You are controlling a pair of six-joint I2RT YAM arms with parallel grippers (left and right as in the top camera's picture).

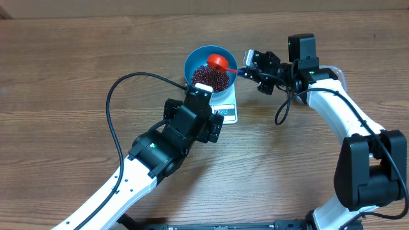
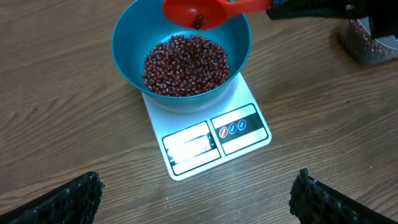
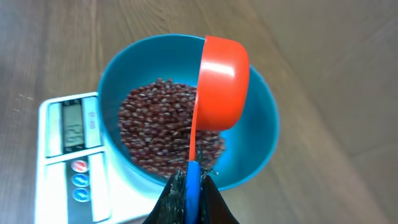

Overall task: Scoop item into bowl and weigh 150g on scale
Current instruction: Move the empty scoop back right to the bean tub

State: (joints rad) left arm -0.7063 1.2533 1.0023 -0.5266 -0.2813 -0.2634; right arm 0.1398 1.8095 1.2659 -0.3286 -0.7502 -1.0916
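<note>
right gripper [image 3: 189, 183] pinched on scoop [image 3: 222, 81] handle, scoop tipped above bowl [image 3: 264, 130]; left gripper [image 2: 196, 199] wide, empty. trickle beans [image 2: 185, 65] out slowly, watching scale [image 2: 186, 146] under bowl

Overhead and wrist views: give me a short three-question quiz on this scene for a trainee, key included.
1. Fill in: the left gripper is ____ (open or shut).
2. Multiple choice: the orange-red scoop is held by A) the left gripper, B) the right gripper, C) nothing.
3. True or false: the blue bowl of beans stands beside the scale, not on it.
Key: 1 open; 2 B; 3 false, it stands on the scale.
</note>
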